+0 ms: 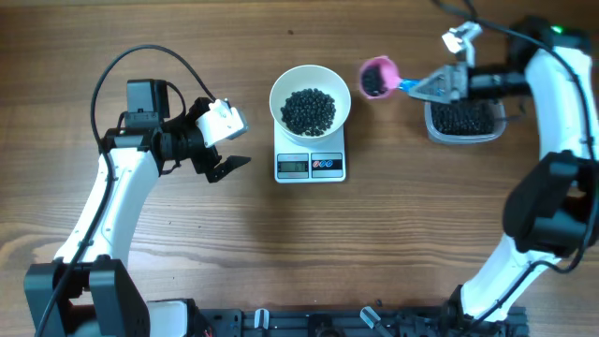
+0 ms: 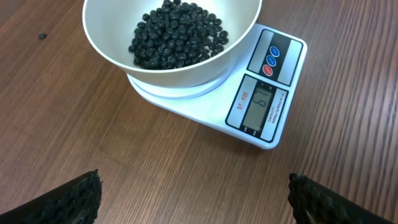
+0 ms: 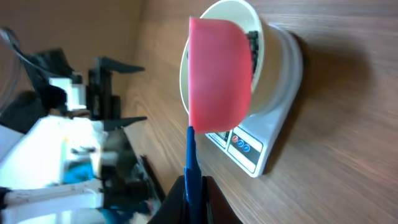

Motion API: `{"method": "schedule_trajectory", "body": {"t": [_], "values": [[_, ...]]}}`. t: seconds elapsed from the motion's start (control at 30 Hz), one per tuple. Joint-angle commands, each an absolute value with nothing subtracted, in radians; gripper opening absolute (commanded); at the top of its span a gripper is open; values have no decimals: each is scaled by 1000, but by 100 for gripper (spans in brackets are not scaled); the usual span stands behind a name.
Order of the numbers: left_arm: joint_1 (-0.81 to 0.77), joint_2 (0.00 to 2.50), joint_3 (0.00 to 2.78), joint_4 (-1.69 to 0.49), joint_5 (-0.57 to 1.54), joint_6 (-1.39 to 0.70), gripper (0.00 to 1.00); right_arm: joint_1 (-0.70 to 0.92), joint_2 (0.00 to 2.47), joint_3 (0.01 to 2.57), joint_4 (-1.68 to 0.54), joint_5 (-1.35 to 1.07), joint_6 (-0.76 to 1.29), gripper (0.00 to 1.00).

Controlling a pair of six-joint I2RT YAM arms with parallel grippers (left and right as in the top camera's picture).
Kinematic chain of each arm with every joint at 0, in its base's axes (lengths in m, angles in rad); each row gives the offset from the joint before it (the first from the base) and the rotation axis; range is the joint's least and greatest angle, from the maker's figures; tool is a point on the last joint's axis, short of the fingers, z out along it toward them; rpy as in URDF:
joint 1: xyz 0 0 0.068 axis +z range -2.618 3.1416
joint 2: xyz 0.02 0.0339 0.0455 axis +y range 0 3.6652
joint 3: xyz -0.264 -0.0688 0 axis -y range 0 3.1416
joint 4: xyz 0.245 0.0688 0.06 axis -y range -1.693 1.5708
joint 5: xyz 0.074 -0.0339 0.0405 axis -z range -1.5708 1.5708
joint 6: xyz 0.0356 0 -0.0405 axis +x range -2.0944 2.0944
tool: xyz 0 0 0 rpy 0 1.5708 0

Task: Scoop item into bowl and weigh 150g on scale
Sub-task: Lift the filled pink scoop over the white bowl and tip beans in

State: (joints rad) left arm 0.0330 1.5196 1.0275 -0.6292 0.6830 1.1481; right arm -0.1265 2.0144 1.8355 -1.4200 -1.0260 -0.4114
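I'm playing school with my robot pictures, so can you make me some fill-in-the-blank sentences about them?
1. The glossy round white bowl of tiny black beads sits on the small white digital ____.
2. The right end effector is shut on a pink plastic scoop with a ____ handle.
3. The left end effector is ____ and holds nothing.
Missing words: scale; blue; open.

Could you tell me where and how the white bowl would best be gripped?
Probably the rim facing the open left hand, pinched from above with one finger inside and one outside. The bowl looks too wide to span, its wall flares smoothly, and the beans lie only in the middle, leaving that rim free.
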Motion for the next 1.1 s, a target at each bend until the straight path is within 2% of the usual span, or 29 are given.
{"method": "schedule_trajectory", "body": {"t": [0.0, 0.27, 0.47, 0.53, 0.67, 0.83, 1.07], "values": [[38, 1525, 1025, -629, 706, 1171, 100, 12, 2022, 1970, -1409, -842, -276, 4], [38, 1525, 1025, -629, 706, 1171, 100, 295, 2022, 2020, -1304, -319, -118, 4], [38, 1525, 1025, -629, 706, 1171, 100, 487, 2022, 2020, -1223, 171, -105, 5], [38, 1525, 1025, -629, 706, 1171, 100, 522, 2022, 2020, -1194, 255, -107, 4], [38, 1525, 1025, -629, 706, 1171, 100, 535, 2022, 2020, -1162, 242, -131, 4], [38, 1525, 1025, -629, 706, 1171, 100, 530, 2022, 2020, -1152, 87, -140, 4], [38, 1525, 1025, -629, 706, 1171, 100, 445, 1980, 2026, -1161, -89, -128, 4]]}}
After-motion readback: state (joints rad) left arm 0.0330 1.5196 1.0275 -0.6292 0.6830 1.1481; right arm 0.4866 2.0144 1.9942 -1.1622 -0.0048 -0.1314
